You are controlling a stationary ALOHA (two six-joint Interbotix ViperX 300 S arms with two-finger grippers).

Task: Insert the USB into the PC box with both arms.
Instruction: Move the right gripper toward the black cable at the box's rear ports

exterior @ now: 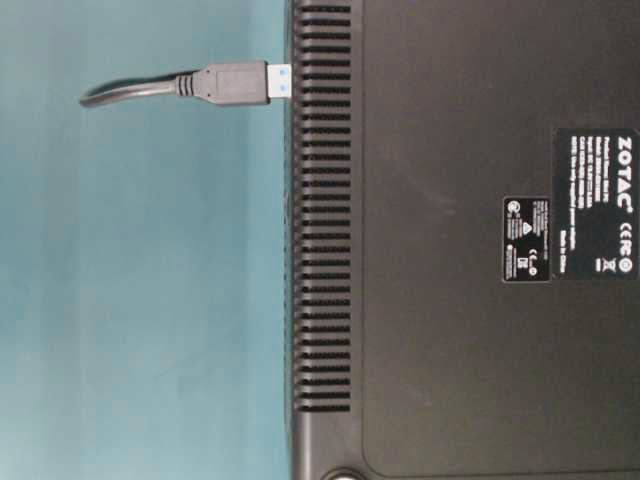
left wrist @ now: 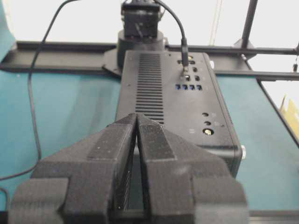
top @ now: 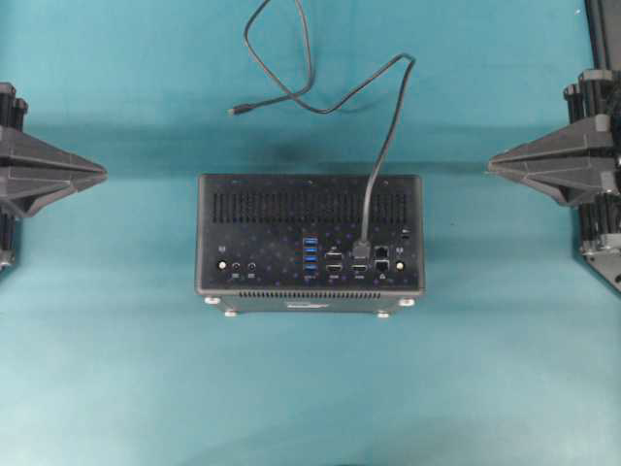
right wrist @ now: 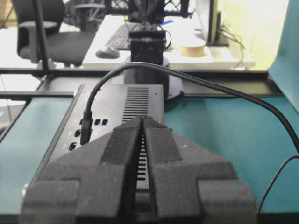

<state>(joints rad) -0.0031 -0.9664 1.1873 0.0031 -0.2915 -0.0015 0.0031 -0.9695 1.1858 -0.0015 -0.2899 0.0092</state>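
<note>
On the teal tabletop (top: 310, 388): the PC box (top: 310, 209) sits at the middle, port face up; the USB (top: 364, 249) stands plugged into that face, just right of the blue ports (top: 310, 254)
Hidden or unclear: which socket holds the USB is too small to tell from overhead; the table-level view cuts the box off at right and bottom; both arms are cropped at the frame edges
Cable: the black cable (top: 388, 126) runs up from the plug, loops behind the box, and ends in a tiny plug (top: 236, 110) lying free
Left pincer (top: 102, 173): jaws slightly apart, empty; well left of the box
Right pincer (top: 491, 166): jaws slightly apart, empty; well right of the box and USB
</note>
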